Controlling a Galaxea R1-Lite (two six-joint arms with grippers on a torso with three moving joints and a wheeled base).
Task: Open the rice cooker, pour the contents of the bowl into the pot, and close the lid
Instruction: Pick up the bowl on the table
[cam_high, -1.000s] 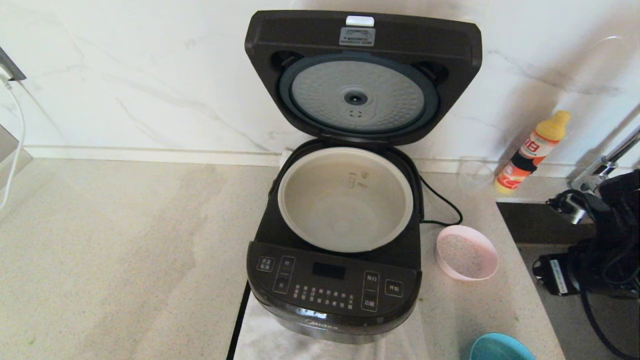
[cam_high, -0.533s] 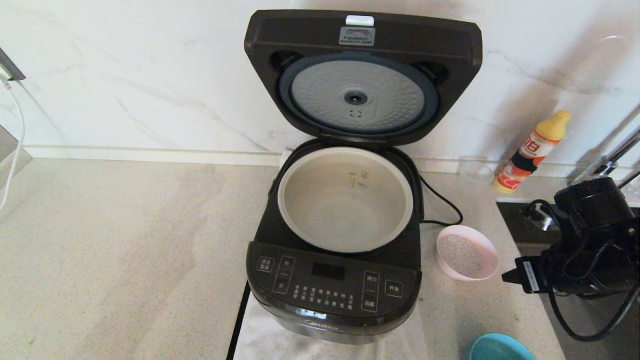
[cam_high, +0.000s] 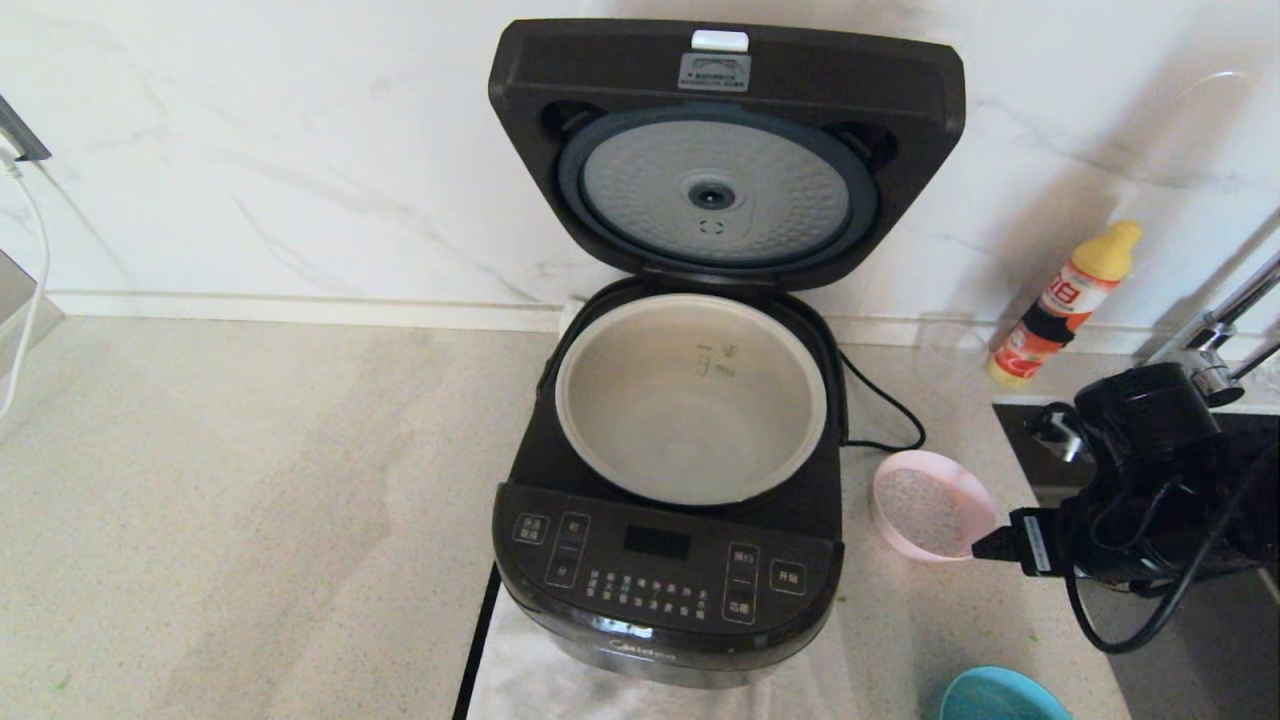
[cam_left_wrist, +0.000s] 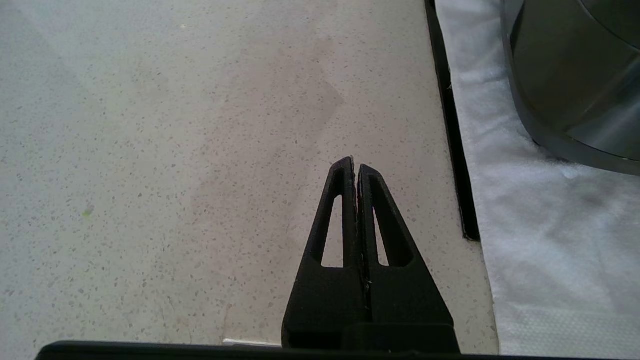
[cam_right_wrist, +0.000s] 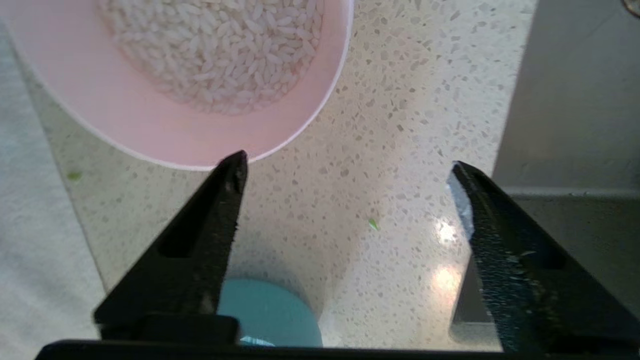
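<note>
With its fingers spread wide and empty, the right end effector (cam_right_wrist: 345, 167) hangs just short of the still-full pink bowl (cam_right_wrist: 165, 125), apparently not touching its rim, while beyond stand the bare pot (cam_high: 690, 400) and raised lid (cam_high: 725, 150), so only opening is done.

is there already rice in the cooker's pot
No, the pot shows only its bare pale inside, while the rice sits in the pink bowl beside the cooker.
</note>
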